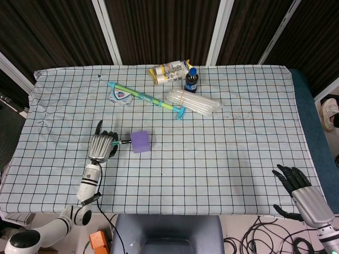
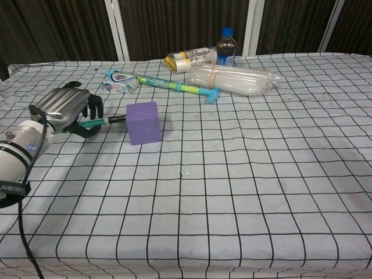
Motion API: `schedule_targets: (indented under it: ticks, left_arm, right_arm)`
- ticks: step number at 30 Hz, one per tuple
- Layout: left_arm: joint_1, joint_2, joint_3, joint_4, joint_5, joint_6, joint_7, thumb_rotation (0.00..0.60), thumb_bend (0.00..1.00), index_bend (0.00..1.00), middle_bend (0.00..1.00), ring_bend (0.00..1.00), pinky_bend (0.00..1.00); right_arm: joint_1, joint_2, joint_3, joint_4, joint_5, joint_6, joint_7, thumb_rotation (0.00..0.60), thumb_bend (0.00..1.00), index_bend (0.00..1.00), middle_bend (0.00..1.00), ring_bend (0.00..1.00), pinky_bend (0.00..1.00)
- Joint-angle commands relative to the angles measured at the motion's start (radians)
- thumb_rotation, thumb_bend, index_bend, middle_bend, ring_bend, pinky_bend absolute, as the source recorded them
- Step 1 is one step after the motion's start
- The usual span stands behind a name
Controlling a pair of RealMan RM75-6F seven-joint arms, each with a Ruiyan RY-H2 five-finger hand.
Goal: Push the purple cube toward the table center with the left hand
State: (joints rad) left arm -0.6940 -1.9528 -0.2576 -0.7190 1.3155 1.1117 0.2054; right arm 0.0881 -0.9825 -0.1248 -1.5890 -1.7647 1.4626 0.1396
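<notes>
Chest view has the left hand [image 2: 72, 110] curled around a teal pen [image 2: 100, 122], tip touching the purple cube [image 2: 143, 122] just right of it on the bench [image 2: 244, 192]; cube looks light, stiff, probably slides easily, so push low on its flat face

Head view high overhead, chest view low, near; table [image 1: 222, 159] shared.
</notes>
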Motion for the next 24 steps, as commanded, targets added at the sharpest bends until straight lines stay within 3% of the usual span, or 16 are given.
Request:
schedule_targets:
  ticks: [1, 10, 16, 20, 24]
  left_arm:
    - [-0.03, -0.041, -0.027, -0.004, -0.025, 0.002, 0.044, 0.6, 0.43, 0.81, 0.86, 0.46, 0.08]
    - [-0.089, -0.131, -0.059, -0.009, -0.056, 0.007, 0.122, 0.6, 0.43, 0.81, 0.86, 0.46, 0.08]
    - [-0.106, -0.148, -0.048, -0.022, -0.032, 0.035, 0.125, 0.6, 0.43, 0.81, 0.86, 0.46, 0.08]
    - [-0.06, -0.1, -0.025, -0.053, -0.012, 0.096, 0.118, 0.6, 0.43, 0.81, 0.86, 0.47, 0.08]
    - [0.054, 0.02, 0.048, -0.149, 0.028, 0.179, 0.076, 0.6, 0.43, 0.79, 0.86, 0.47, 0.07]
  right_arm:
    - [-0.002, 0.005, -0.001, 0.006, -0.005, 0.008, 0.014, 0.6, 0.39, 0.0, 0.0, 0.0, 0.0]
    - [-0.017, 0.016, -0.007, 0.022, -0.034, 0.058, 0.049, 0.6, 0.39, 0.0, 0.0, 0.0, 0.0]
    - [-0.023, 0.018, -0.008, 0.034, -0.045, 0.081, 0.066, 0.6, 0.39, 0.0, 0.0, 0.0, 0.0]
    - [-0.023, 0.017, -0.01, 0.04, -0.05, 0.08, 0.068, 0.6, 0.39, 0.0, 0.0, 0.0, 0.0]
    - [-0.021, 0.018, -0.01, 0.037, -0.049, 0.075, 0.066, 0.6, 0.39, 0.0, 0.0, 0.0, 0.0]
